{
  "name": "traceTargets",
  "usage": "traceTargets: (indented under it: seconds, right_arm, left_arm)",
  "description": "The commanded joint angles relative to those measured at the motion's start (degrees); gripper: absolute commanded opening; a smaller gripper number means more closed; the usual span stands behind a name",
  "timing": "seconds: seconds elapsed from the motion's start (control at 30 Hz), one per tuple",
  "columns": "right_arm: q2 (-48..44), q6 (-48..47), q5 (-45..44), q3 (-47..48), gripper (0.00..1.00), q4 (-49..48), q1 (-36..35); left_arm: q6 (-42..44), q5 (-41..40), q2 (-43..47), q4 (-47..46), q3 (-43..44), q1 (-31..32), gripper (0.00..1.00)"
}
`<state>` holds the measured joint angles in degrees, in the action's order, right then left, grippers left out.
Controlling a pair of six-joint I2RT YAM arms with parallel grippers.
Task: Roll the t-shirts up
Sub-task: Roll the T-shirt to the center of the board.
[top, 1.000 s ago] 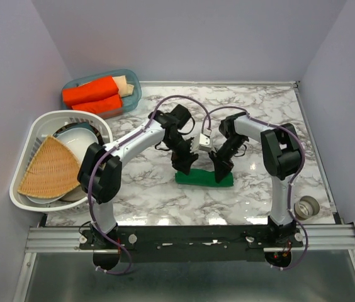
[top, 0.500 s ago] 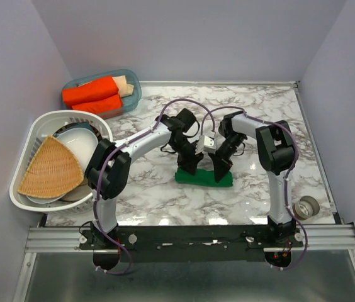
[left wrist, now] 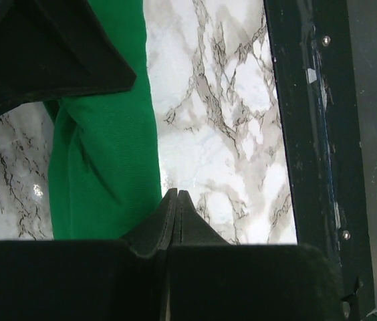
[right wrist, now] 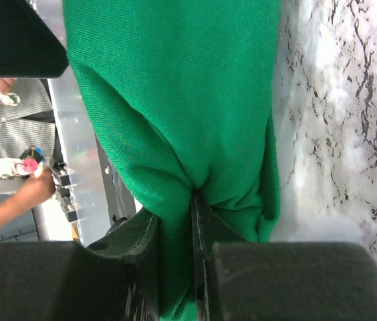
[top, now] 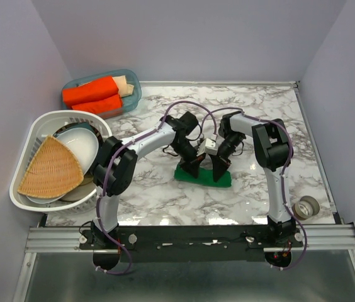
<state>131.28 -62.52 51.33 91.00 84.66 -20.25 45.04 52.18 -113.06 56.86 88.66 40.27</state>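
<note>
A green t-shirt point(top: 204, 177) lies as a short rolled bundle on the marble table, in front of both arms. My left gripper point(top: 189, 168) stands over its left end. In the left wrist view its jaws point(left wrist: 176, 194) are pressed flat together with nothing between them, and the green cloth point(left wrist: 101, 167) lies just to their left. My right gripper point(top: 218, 171) is on the bundle's right part. In the right wrist view it point(right wrist: 173, 204) is shut on a fold of the green cloth point(right wrist: 175, 87), which bunches between the fingers.
A white basket point(top: 36, 135) with plates and a woven wedge sits at the left. A blue bin point(top: 130, 85) at the back left holds orange rolls. A tape roll point(top: 306, 206) lies near the right front corner. The metal rail point(top: 190, 236) runs along the front edge.
My left gripper has closed from open and shifted slightly right, down beside the bundle's left end. The right gripper keeps its hold on the cloth.
</note>
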Motion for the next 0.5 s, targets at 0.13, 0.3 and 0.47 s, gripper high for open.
traceTargets:
  seconds: [0.13,0.3,0.47]
  right_arm:
    - [3.5,-1.9,-4.7,-2.0,0.02,2.5,0.2]
    - [2.0,-1.2,-4.4,-3.8,0.05,0.1,0.4]
    - [2.1,-0.7,-4.3,-3.9,0.11,-0.7,0.5]
  left_arm:
    - [-9.5,-0.9,-4.0,-9.1,-0.8,0.4,0.0]
    - [-18.2,-0.1,-5.9,-16.9,-1.5,-0.2,0.0]
    - [-22.6,1.2,-8.4,-19.5,-1.8,-0.4,0.0]
